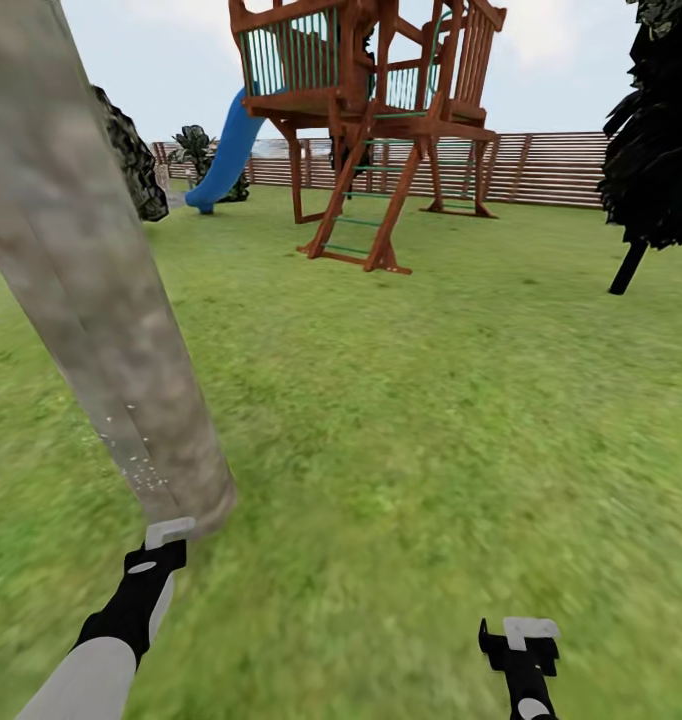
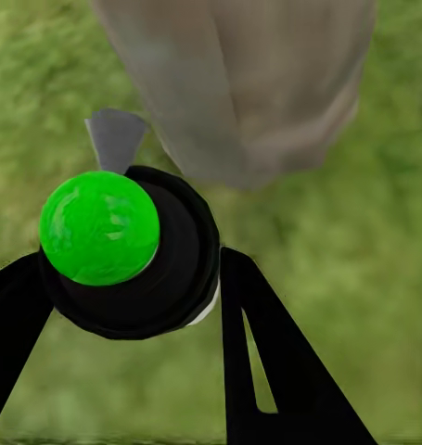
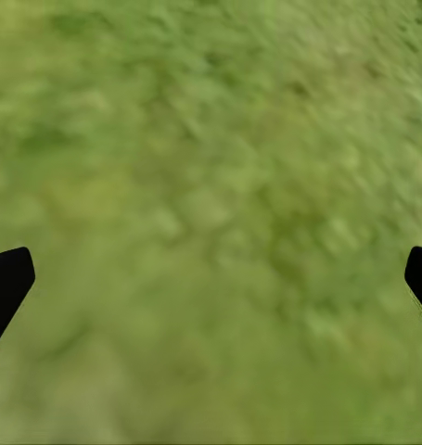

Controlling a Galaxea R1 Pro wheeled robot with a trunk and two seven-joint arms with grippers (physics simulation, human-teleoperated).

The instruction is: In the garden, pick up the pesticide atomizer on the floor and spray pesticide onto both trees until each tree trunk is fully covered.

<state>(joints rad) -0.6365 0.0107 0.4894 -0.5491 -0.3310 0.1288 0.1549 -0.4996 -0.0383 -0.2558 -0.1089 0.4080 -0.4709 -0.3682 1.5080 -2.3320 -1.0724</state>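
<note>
Mottled grey-beige tree trunk with pale specks low down at the left of the head view. Blurry green grass. Red-brown wooden play tower with teal railings and a blue slide, upper centre. Brown slatted fence. All-black tree, upper right. In the left wrist view, a dark atomizer with a bright green top.

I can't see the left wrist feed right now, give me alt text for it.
The left end effector is shut on the pesticide atomizer, a dark bottle seen end-on with a bright green round cap facing the camera. Just beyond it stands the base of the grey-tan tree trunk, with blurry green grass around it.
</note>
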